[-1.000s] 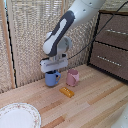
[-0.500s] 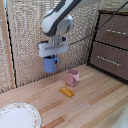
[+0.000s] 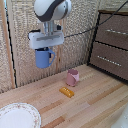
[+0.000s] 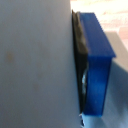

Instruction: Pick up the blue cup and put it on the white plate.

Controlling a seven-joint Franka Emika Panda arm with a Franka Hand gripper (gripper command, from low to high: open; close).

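Note:
The blue cup (image 3: pixel 43 58) hangs in the air well above the wooden table, its handle toward the exterior view's right. My gripper (image 3: pixel 45 49) is shut on its rim from above. In the wrist view the blue cup (image 4: pixel 96 60) fills the frame close up, pressed against a dark blue finger (image 4: pixel 35 60). The white plate (image 3: pixel 17 116) with a faint patterned rim lies on the table at the exterior view's lower left, far below and to the left of the cup.
A pink mug (image 3: pixel 73 77) stands on the table to the right of the cup's position. A small orange block (image 3: pixel 66 92) lies in front of it. A dark wooden drawer cabinet (image 3: pixel 112 42) stands at the exterior view's right; a woven screen is behind.
The gripper has lifted the blue cup from the table beside the pink mug and carried it upward and toward the exterior view's left.

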